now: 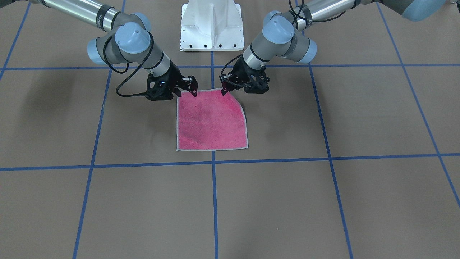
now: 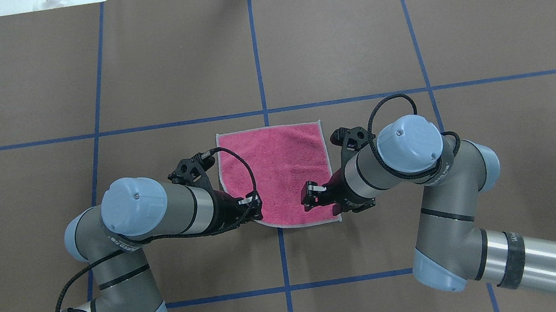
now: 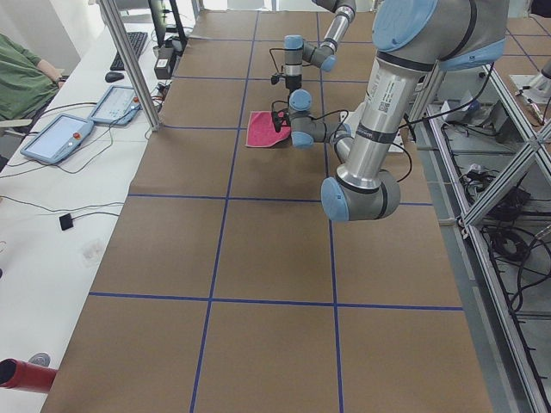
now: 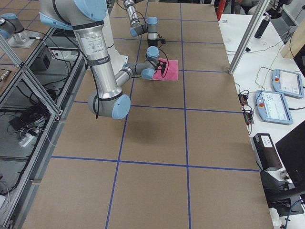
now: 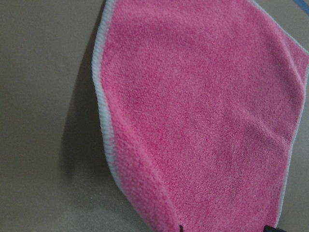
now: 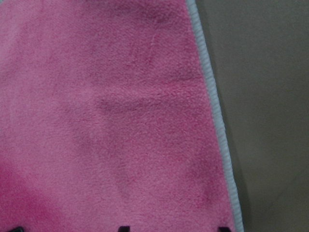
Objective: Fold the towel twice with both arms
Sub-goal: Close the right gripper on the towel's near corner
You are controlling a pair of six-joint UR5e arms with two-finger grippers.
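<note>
Where its edge curls, fuzzy pink towel (image 1: 212, 120)

The towel (image 1: 212, 122) lies pink face up on the desk (image 1: 107, 201), square, with a pale grey border. The left arm (image 2: 144, 213) and right arm (image 2: 408, 154) bend in toward its robot-side edge. The left claw (image 1: 225, 89) pinches 1 corner, lifted so the side edge curves inward. The right claw (image 1: 193, 88) sits low over that edge toward the other corner, its grip unclear.

I'm getting bright, even overhead light.
Soft shadows are lying on the table (image 1: 46, 100); the towel (image 5: 203, 121) is blurring close-up.
</note>
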